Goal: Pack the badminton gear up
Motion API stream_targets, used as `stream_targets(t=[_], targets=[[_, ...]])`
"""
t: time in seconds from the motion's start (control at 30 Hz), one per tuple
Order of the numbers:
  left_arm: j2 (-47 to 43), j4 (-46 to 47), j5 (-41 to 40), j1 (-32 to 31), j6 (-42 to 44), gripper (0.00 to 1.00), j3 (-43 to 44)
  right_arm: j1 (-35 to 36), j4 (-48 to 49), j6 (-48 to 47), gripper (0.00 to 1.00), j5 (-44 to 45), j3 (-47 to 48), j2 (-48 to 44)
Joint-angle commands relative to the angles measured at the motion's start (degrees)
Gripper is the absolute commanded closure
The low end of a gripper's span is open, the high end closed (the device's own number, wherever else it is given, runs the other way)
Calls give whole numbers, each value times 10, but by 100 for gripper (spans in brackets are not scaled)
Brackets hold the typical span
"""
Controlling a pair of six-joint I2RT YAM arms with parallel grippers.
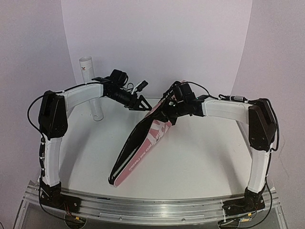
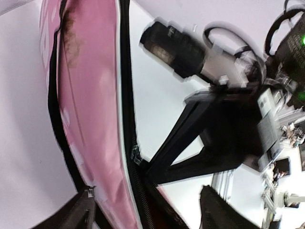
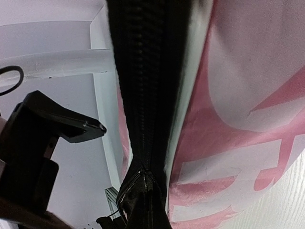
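Pink bag (image 1: 143,143) stands on its long edge on the table (image 1: 205,152), running diagonally from near-left to far-centre, the far end raised. The black zipper (image 3: 143,86) runs along its top edge, and the slider (image 3: 139,186) sits low in the right wrist view. Right gripper (image 1: 167,107) is at the raised far end. From the left wrist view its two fingers converge on the zipper edge and pinch it; in its own view the shut fingertips show together at the bottom centre, on the zipper. Left gripper (image 1: 139,102) is just left of that same end with its jaws spread wide. The bag's zipper edge passes between them, with no clear contact. White tube (image 1: 90,81) stands upright at far left, behind the left arm and apart from the bag. Rackets and shuttlecocks show in no view; cannot tell if they are inside the bag.
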Motion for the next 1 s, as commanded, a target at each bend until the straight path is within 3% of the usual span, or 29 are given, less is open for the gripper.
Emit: stream_targets(t=[0.0,0.13,0.27,0.37,0.73,0.77,0.83,0.97], targets=[[-3,81,24,6,-77,14,36,3,-48,-28,100,-30,31,15],[40,114,-59,-5,-77,1,76,3,-53,-32,100,-34,50,26],[98,101,-114,-7,-51,0,130,5,-55,-37,100,-41,77,36],[133,68,-96,-10,-39,1,184,5,-58,-39,100,-41,84,38],[172,53,-58,-26,-35,6,229,5,-70,-40,100,-47,103,54],[174,56,-59,-28,-37,9,229,5,-71,-41,100,-47,105,55],[179,62,-66,-29,-42,24,232,5,-73,-42,100,-49,109,58],[188,74,-82,-29,-58,76,235,5,-78,-42,100,-48,115,61]])
